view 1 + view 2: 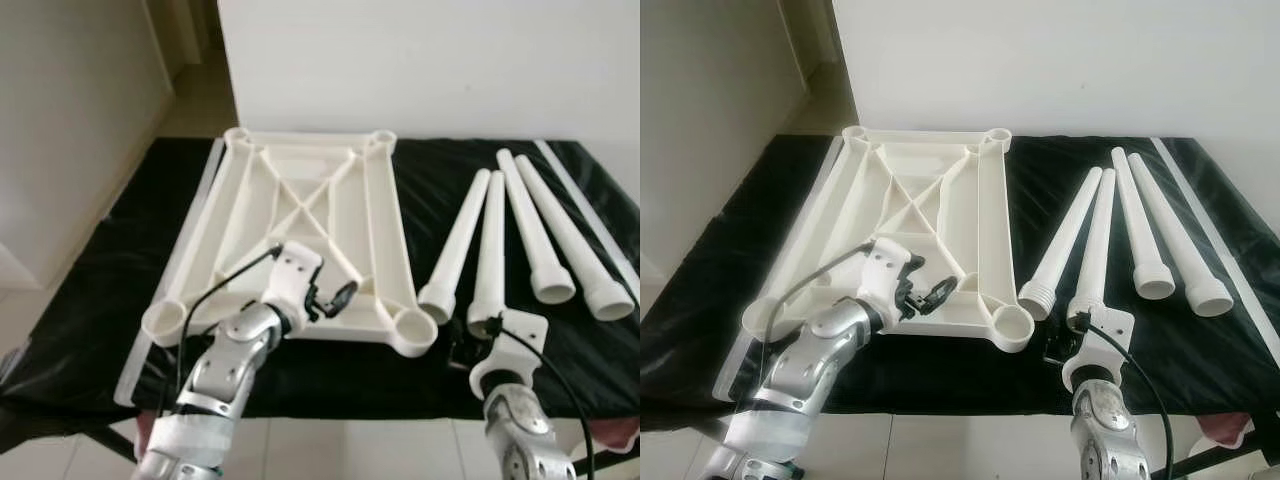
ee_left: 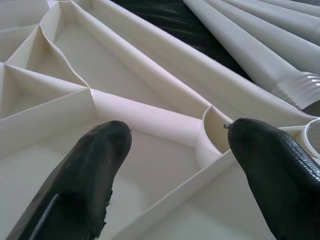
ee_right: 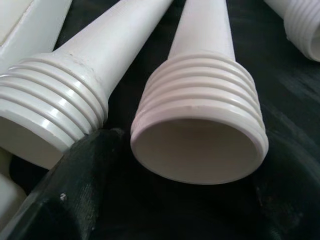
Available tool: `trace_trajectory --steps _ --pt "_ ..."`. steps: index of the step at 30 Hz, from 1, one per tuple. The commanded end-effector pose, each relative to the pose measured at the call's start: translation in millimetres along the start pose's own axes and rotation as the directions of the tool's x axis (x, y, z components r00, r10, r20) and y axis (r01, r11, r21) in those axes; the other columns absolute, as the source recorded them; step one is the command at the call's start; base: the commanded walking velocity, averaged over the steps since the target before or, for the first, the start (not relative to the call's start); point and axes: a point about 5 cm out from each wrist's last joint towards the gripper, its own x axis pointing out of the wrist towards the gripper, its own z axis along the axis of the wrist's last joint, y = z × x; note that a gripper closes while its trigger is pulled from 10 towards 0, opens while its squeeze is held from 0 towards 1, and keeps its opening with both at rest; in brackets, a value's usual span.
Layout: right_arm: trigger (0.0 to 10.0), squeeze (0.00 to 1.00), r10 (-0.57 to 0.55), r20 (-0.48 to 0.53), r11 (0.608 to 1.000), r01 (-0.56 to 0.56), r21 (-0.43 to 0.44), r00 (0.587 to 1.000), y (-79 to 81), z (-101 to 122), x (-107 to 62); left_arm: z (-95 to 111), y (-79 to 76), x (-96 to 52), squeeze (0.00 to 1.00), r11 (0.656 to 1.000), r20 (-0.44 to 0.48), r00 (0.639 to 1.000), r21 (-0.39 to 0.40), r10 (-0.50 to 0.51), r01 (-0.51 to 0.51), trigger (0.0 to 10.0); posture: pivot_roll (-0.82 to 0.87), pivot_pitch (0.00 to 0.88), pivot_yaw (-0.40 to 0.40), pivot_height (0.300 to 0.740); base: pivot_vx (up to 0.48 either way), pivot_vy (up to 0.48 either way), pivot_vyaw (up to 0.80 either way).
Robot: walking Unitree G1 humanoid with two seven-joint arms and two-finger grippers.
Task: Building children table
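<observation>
In the left eye view, a white moulded plastic table top (image 1: pixel 300 235) is lying upside down on a black-covered tabletop (image 1: pixel 80 330), its ribbed underside and round corner sockets facing up. Four white tapered plastic legs (image 1: pixel 510 240) are lying side by side at its 3 o'clock, threaded wide ends toward the robot. The left hand (image 1: pixel 335 298) is hovering over the panel's near edge, fingers parted and holding nothing. The right hand (image 1: pixel 478 345) is sitting at the threaded end of the second leg from the panel (image 1: pixel 489 255).

In the right eye view, the same layout is showing: the near right corner socket (image 1: pixel 1013 322) is lying just beside the nearest leg's threaded end (image 1: pixel 1036 295).

In the left wrist view, two black fingers (image 2: pixel 85 175) are spreading wide above the panel's ribs, apart from them.

In the right wrist view, the black fingers (image 3: pixel 65 200) are lying either side of the leg's open threaded mouth (image 3: pixel 200 145), open around it; whether they are touching it I cannot tell.
</observation>
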Motion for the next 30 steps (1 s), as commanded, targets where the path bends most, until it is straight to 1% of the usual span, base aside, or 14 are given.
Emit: trace_trajectory --steps 1,2,5,7,8,10,13,17,25,28,30 --pt "10.0 0.49 0.056 0.001 0.998 -0.056 -0.003 0.998 7.8 2 -1.4 -3 1.6 -1.2 0.0 1.0 -0.021 1.0 -0.005 0.007 -0.007 10.0 0.02 0.0 0.029 0.74 0.0 0.0 0.0" --pt "10.0 0.0 0.068 0.011 0.998 -0.068 -0.01 0.998 8.0 4 -1.0 -3 1.5 -0.9 0.0 1.0 -0.019 1.0 -0.006 0.004 -0.004 10.0 0.02 0.0 0.03 0.74 0.0 0.0 0.0" --pt "10.0 0.0 0.09 0.036 0.996 -0.089 -0.018 0.995 6.8 10 0.0 -4 1.9 0.1 0.0 1.0 -0.024 1.0 0.005 0.006 -0.006 10.0 0.01 0.0 0.033 0.74 0.0 0.0 0.0" --pt "10.0 0.0 0.115 0.07 0.992 -0.111 -0.067 0.991 5.9 17 1.6 -3 1.2 1.2 0.0 1.0 -0.022 1.0 -0.001 0.0 0.0 10.0 0.01 0.0 0.035 0.74 0.0 0.0 0.0" --pt "10.0 0.0 0.115 0.07 0.992 -0.111 -0.067 0.991 5.9 17 1.6 -3 1.2 1.2 0.0 1.0 -0.022 1.0 -0.001 0.0 0.0 10.0 0.01 0.0 0.035 0.74 0.0 0.0 0.0" --pt "10.0 0.0 0.128 0.106 0.988 -0.118 -0.098 0.986 4.4 26 4.3 -2 -0.4 2.3 0.0 1.0 -0.021 1.0 -0.003 -0.011 0.011 10.0 0.01 0.0 0.037 0.74 0.0 0.0 0.0" --pt "10.0 0.0 0.124 0.135 0.988 -0.11 -0.108 0.983 2.8 35 7.0 -2 0.5 2.6 0.0 1.0 -0.022 1.0 -0.002 -0.011 0.011 10.0 0.01 0.0 0.038 0.74 0.0 0.0 0.0" --pt "10.0 0.0 0.124 0.16 0.988 -0.108 -0.107 0.979 1.3 41 7.6 -3 0.2 2.0 0.0 1.0 -0.021 1.0 -0.003 -0.01 0.01 10.0 0.01 0.0 0.036 0.74 0.0 0.0 0.0" --pt "10.0 0.0 0.155 0.177 0.983 -0.133 -0.129 0.972 4.3 47 9.4 -3 -4.7 2.9 0.0 1.0 -0.018 1.0 -0.006 -0.019 0.019 10.0 0.0 0.0 0.03 0.74 0.0 0.0 0.0" --pt "10.0 0.0 0.15 0.184 0.984 -0.129 -0.12 0.971 4.0 49 10.7 -4 -5.0 3.2 0.0 1.0 -0.017 1.0 -0.006 -0.021 0.021 10.0 0.0 0.0 0.031 0.74 0.0 0.0 0.0" --pt "10.0 0.0 0.113 0.19 0.991 -0.097 -0.091 0.975 0.7 52 14.4 -4 -5.1 3.2 0.0 1.0 -0.017 1.0 -0.006 -0.024 0.024 10.0 0.0 0.0 0.033 0.74 0.0 0.0 0.0"
